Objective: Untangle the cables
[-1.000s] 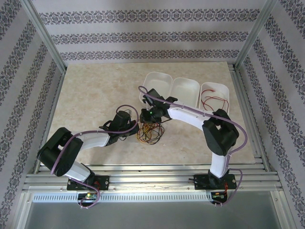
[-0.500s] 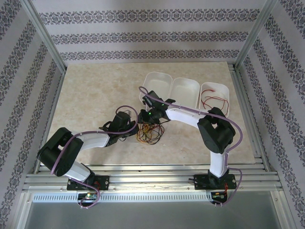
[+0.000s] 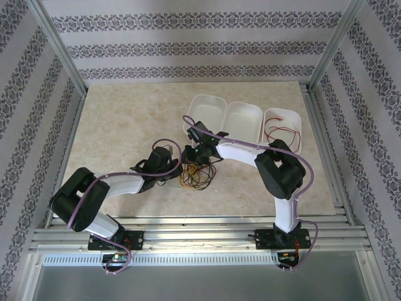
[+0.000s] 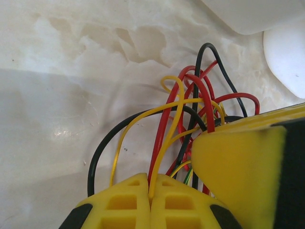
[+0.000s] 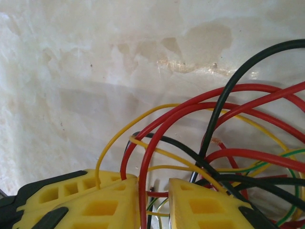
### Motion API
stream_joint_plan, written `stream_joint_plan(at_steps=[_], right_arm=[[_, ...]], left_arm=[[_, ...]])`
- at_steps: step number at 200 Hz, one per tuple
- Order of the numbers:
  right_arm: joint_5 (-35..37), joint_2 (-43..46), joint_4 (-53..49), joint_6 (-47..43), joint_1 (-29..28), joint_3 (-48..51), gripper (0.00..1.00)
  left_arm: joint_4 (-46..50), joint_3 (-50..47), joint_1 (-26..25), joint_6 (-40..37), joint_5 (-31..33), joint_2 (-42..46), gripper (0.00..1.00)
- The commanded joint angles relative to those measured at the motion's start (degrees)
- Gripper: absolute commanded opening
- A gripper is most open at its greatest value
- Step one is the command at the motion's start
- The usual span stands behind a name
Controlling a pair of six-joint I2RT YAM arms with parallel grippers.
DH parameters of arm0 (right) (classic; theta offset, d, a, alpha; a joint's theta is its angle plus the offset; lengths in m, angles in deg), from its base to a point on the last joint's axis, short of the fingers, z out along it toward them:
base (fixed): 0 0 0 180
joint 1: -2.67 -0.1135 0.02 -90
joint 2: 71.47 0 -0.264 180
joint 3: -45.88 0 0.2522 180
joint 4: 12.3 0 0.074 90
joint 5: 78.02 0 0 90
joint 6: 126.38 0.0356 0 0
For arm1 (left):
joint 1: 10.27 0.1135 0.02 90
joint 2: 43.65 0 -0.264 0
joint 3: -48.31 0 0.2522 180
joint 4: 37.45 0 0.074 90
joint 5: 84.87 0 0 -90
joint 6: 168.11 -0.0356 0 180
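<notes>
pinching the cables (image 3: pixel 197 177) with left gripper (image 4: pixel 150 193), small gap in right gripper (image 5: pixel 153 188); might pull the knot tighter if tugged too fast.

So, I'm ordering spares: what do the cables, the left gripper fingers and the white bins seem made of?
The cables look like wire in glossy plastic insulation: highlights, soft bends. The left gripper fingers: matte yellow plastic, possibly printed, with ribbed pockets. The white bins: thin smooth plastic, probably; slightly shiny rounded walls.
</notes>
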Motion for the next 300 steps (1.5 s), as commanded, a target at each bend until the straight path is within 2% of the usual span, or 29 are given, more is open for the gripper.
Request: stream_joint_plan(at_steps=[1, 63, 91, 300], right_arm=[[-0.92, -1.4, 1.11, 0.93, 0.43, -0.2, 0.23], [-1.06, 1.44, 1.46, -0.11, 0.5, 0.27, 0.04], [-1.06, 4.78, 3.39, -1.0, 0.16, 1.89, 0.0], [1.75, 22.1, 7.87, -5.97, -1.19, 4.78, 0.0]], left_arm=[[-3.33, -0.35, -0.38, 0.57, -0.96, -0.25, 0.0], [-3.77, -0.77, -0.36, 1.32, -0.06, -0.78, 0.0], [-4.53, -0.93, -0.36, 1.92, 0.24, -1.35, 0.0], [-6.81, -0.65, -0.36, 2.82, -0.83, -3.94, 0.0]])
